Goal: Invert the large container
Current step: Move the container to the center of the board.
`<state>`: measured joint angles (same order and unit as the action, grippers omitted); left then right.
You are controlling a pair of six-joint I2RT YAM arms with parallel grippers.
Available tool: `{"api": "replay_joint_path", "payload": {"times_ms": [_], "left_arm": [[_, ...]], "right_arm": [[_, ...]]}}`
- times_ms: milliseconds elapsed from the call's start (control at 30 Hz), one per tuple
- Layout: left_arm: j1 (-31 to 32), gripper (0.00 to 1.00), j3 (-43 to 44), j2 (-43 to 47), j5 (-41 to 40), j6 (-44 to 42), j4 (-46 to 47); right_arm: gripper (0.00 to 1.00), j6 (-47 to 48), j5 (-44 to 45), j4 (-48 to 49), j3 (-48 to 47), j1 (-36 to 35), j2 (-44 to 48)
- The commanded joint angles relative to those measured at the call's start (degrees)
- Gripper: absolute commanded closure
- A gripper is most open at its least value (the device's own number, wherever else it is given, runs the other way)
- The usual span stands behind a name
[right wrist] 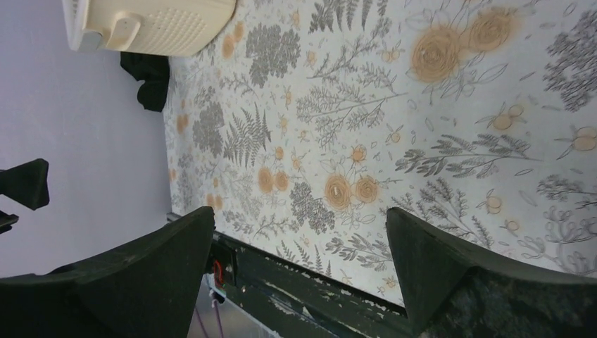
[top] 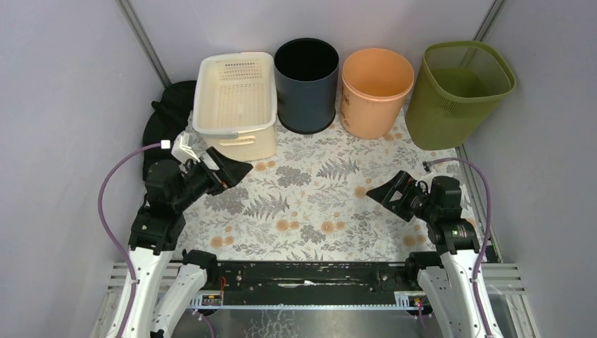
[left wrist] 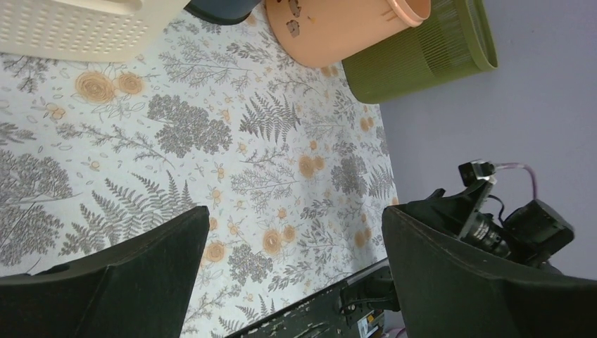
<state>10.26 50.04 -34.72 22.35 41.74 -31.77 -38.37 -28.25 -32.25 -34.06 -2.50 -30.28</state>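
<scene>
Walls: plain lilac-grey panels [top: 63,84] close in the table on three sides.
Table: a cloth [top: 310,204] printed with grey ferns and orange flowers covers it; a black rail [top: 303,274] runs along the near edge at 6 o'clock.
Containers: four stand in a row along the far edge, all with mouths up.
Basket [top: 239,144]: cream, perforated and rectangular, at 11 o'clock; it is the widest of the four.
Dark bin [top: 306,109]: round, at 12 o'clock, just beside the basket.
Orange bin [top: 369,116]: round, at about 1 o'clock, between the dark bin and the green bin.
Green bin [top: 433,120]: slotted sides, at 2 o'clock, against the right wall; it is the tallest of the four.
Large container: the basket and the green bin are the biggest; which of them is meant cannot be told.
Black bag [top: 169,113]: lies at 10 o'clock, behind and left of the basket.
Left gripper [top: 231,167]: at 9 o'clock, near the basket's front corner and apart from it; its wrist view shows the jaws spread wide over bare cloth, holding nothing.
Right gripper [top: 387,189]: at 3 o'clock, well apart from every container; jaws spread wide, holding nothing.
Cables [top: 105,190]: a purple loop arcs beside each arm.
</scene>
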Motion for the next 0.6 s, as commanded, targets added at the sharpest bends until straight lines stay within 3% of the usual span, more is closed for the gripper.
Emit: {"api": "replay_joint_path", "payload": {"times_ms": [0, 133, 567], "left_arm": [[0.24, 0.0, 4.53, -2.26, -5.2, 0.0, -7.9], [0.27, 0.0, 4.98, -3.78, -5.78, -1.34, -9.65], [0.22, 0.0, 6.03, -11.39, -5.22, -0.66, -4.08]], "right_arm": [[0.01, -4.51, -7.57, 6.9, 4.53, 0.22, 0.42], [0.01, -10.87, -15.97, 13.48, 10.69, 0.22, 2.91], [0.01, -9.03, -19.66, 16.87, 16.65, 0.23, 0.59]]}}
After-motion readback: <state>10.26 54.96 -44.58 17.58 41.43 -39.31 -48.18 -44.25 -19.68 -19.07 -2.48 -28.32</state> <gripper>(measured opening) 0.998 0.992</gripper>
